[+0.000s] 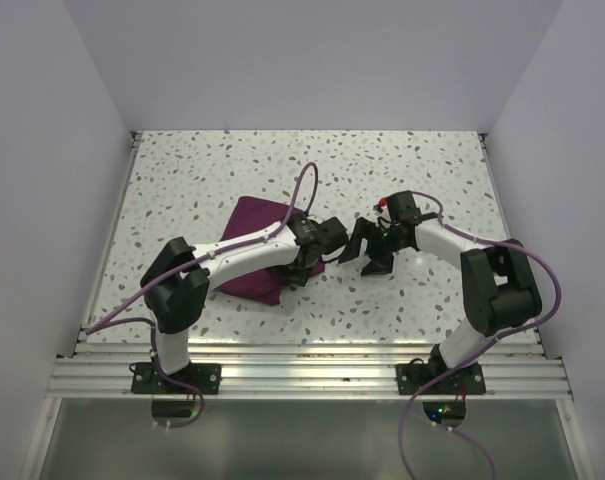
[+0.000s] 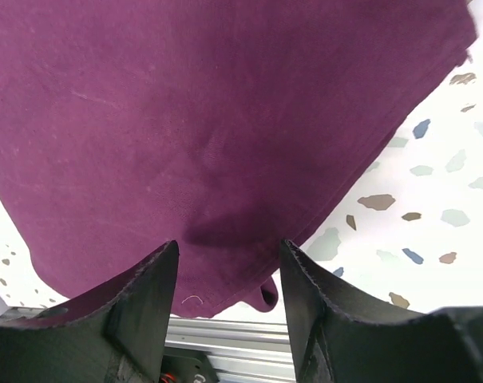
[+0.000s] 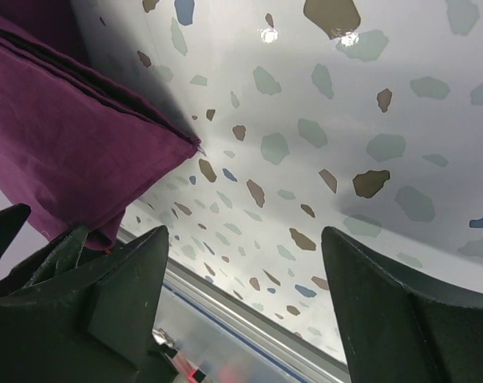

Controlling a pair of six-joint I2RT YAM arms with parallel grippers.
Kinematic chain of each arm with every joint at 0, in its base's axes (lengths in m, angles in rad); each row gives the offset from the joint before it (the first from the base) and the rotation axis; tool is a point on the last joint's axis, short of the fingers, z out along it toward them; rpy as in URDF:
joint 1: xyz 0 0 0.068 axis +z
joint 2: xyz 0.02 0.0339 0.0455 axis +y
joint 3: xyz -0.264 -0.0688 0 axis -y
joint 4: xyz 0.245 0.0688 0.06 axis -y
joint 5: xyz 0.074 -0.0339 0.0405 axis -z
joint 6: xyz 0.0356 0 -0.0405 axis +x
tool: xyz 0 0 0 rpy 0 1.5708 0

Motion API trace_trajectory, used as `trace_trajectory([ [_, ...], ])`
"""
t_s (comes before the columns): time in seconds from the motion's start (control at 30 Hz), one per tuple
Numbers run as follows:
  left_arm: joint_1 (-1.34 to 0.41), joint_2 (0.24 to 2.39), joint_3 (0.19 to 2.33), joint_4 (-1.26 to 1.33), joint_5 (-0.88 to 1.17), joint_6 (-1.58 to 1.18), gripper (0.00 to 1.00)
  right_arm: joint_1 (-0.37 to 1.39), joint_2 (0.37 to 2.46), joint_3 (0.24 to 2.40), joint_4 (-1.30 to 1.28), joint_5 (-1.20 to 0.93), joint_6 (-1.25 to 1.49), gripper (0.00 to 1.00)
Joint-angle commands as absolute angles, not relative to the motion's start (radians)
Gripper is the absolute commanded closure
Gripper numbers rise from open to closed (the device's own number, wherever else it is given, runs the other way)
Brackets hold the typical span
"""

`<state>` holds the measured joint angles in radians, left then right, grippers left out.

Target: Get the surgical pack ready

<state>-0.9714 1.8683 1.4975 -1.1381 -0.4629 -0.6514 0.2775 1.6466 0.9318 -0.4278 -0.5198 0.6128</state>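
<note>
The surgical pack (image 1: 252,220) lies wrapped as a dark purple bundle left of the table's middle, and the cloth hides whatever is inside. My left gripper (image 1: 312,265) hovers over the pack's right near edge. In the left wrist view the purple cloth (image 2: 209,120) fills the frame and my left gripper (image 2: 229,271) is open, with nothing pinched between its fingers. My right gripper (image 1: 367,258) is just right of the pack, over bare table. The right wrist view shows my right gripper (image 3: 245,263) open wide and empty, with a folded corner of the pack (image 3: 73,144) at its left.
The speckled white tabletop (image 1: 402,170) is enclosed by white walls at the left, right and back. An aluminium rail (image 1: 302,370) runs along the near edge and carries both arm bases. The two grippers are close together near the table's middle.
</note>
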Motion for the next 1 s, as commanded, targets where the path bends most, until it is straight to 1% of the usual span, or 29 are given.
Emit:
trace_trajectory([
  [0.0, -0.974, 1.873, 1.476, -1.115, -0.496, -0.657, 0.44, 0.29, 1.638, 0.93, -0.396, -0.542, 0.617, 0.19],
  [0.2, -0.974, 1.873, 1.45, -1.104, -0.483, -0.657, 0.5, 0.313, 1.649, 0.927, -0.384, -0.54, 0.621, 0.18],
  [0.33, -0.974, 1.873, 1.434, -1.097, -0.474, -0.653, 0.58, 0.331, 1.651, 0.923, -0.374, -0.537, 0.63, 0.18],
  [0.37, -0.974, 1.871, 1.433, -1.092, -0.472, -0.652, 0.63, 0.336, 1.652, 0.925, -0.371, -0.537, 0.634, 0.18],
  [0.43, -0.973, 1.867, 1.433, -1.091, -0.471, -0.649, 0.7, 0.353, 1.654, 0.93, -0.367, -0.538, 0.641, 0.18],
  [0.67, -0.969, 1.864, 1.425, -1.083, -0.463, -0.627, 0.86, 0.374, 1.666, 0.939, -0.31, -0.589, 0.699, 0.18],
  [0.7, -0.969, 1.861, 1.427, -1.085, -0.462, -0.626, 0.9, 0.376, 1.673, 0.945, -0.305, -0.597, 0.704, 0.18],
  [0.73, -0.968, 1.859, 1.427, -1.085, -0.462, -0.624, 1.0, 0.379, 1.678, 0.954, -0.304, -0.604, 0.709, 0.19],
  [0.83, -0.963, 1.848, 1.434, -1.092, -0.462, -0.624, 1.0, 0.39, 1.695, 0.997, -0.292, -0.627, 0.736, 0.25],
  [0.87, -0.96, 1.839, 1.439, -1.097, -0.462, -0.626, 1.0, 0.396, 1.698, 1.015, -0.281, -0.637, 0.748, 0.32],
  [0.93, -0.957, 1.827, 1.446, -1.103, -0.468, -0.629, 1.0, 0.408, 1.718, 1.032, -0.244, -0.663, 0.793, 0.39],
  [0.97, -0.957, 1.809, 1.456, -1.103, -0.471, -0.629, 1.0, 0.422, 1.729, 1.051, -0.233, -0.673, 0.807, 0.5],
])
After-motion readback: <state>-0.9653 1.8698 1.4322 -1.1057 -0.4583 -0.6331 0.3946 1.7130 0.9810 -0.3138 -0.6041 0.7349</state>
